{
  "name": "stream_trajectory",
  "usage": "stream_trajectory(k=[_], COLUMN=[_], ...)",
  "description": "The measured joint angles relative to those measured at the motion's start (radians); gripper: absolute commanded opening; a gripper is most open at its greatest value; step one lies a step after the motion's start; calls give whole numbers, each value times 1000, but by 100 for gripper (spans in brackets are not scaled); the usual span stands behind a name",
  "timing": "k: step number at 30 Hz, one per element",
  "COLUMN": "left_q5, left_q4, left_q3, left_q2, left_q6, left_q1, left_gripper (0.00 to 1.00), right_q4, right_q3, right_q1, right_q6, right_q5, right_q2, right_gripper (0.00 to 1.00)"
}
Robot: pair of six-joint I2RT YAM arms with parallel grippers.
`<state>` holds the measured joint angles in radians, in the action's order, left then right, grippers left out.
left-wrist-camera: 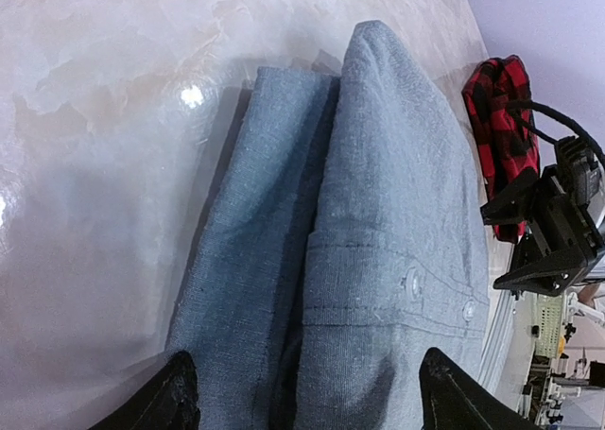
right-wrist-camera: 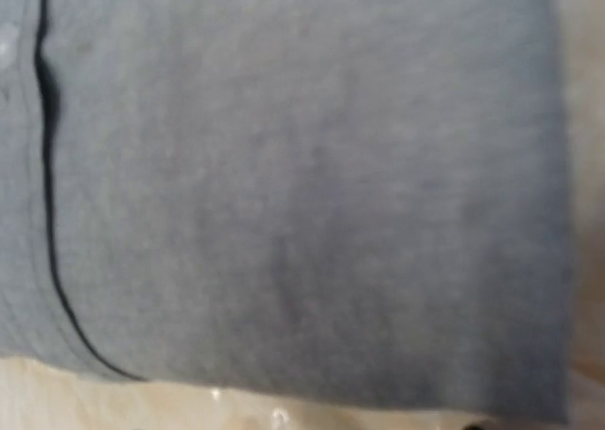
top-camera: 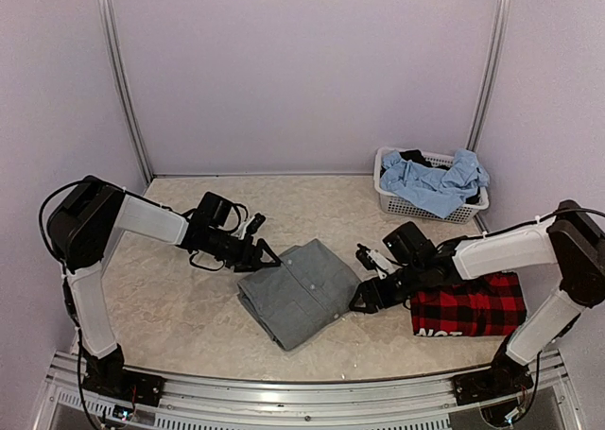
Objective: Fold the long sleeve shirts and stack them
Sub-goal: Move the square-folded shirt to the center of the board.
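Two shirts, top view: folded grey shirt (top-camera: pixel 298 293) centre, plaid shirt (top-camera: pixel 470 307) right, near. Left gripper (top-camera: pixel 263 256) at grey's left edge; right gripper (top-camera: pixel 364 300) at its right, opening unclear. Left wrist: fingers (left-wrist-camera: pixel 175 397) wide apart, holding nothing. Right wrist: grey cloth fills it.

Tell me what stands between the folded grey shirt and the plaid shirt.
Only the right gripper, at the grey shirt's right edge, with its arm lying across the plaid shirt's far edge.
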<state>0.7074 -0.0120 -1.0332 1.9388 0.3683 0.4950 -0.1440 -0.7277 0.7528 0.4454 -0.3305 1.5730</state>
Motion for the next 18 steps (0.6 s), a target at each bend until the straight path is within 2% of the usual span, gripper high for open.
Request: stream_trajectory(k=[5, 9, 12, 15, 18], left_q5=[2, 7, 14, 5, -37], left_q4=[-26, -70, -90, -85, -61], left_q3=[34, 127, 191, 231, 239], left_q2=[-8, -64, -105, -146, -178], left_q6=[-1, 22, 50, 77, 98], left_q1=[9, 40, 92, 144, 152], left_gripper=[67, 64, 64, 69, 71], right_q4=[0, 0, -14, -22, -26], right_q3=[3, 19, 27, 28, 41], right_q1=[0, 5, 5, 5, 5], right_q6=[26, 43, 47, 52, 66], right_q5=[30, 37, 46, 49, 53], right_q2=[-37, -57, -72, -82, -100], right_gripper=[68, 68, 68, 68, 68])
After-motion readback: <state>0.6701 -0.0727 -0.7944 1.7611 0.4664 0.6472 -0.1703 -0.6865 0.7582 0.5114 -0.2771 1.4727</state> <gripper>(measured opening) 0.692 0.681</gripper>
